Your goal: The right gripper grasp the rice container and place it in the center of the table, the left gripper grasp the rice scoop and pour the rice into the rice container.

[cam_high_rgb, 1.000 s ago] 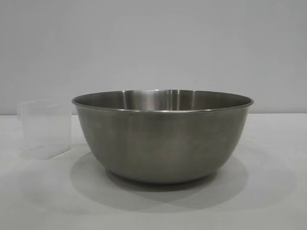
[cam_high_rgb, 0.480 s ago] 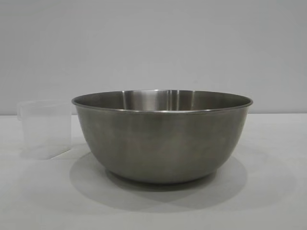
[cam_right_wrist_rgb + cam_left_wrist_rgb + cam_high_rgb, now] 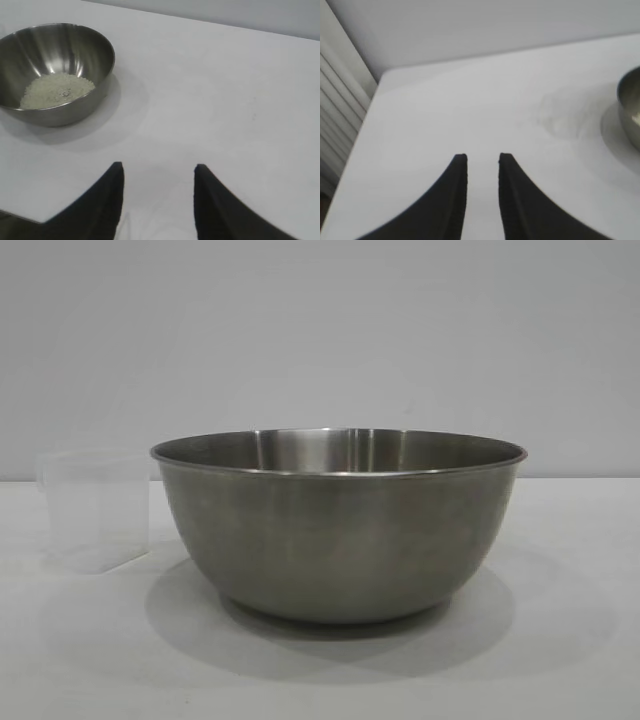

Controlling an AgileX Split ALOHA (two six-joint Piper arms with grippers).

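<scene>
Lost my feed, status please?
Both tools, left and right, open, empty, clear of everything. White rice already in steel bowl. Clear plastic cup upright beside it. Nothing obstructing.

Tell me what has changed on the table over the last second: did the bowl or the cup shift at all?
Nothing visibly changed. The steel bowl sits in the same spot on the white table, and the clear plastic measuring cup stands upright beside it as before. No gripper enters the exterior view in any of the three pictures.
</scene>
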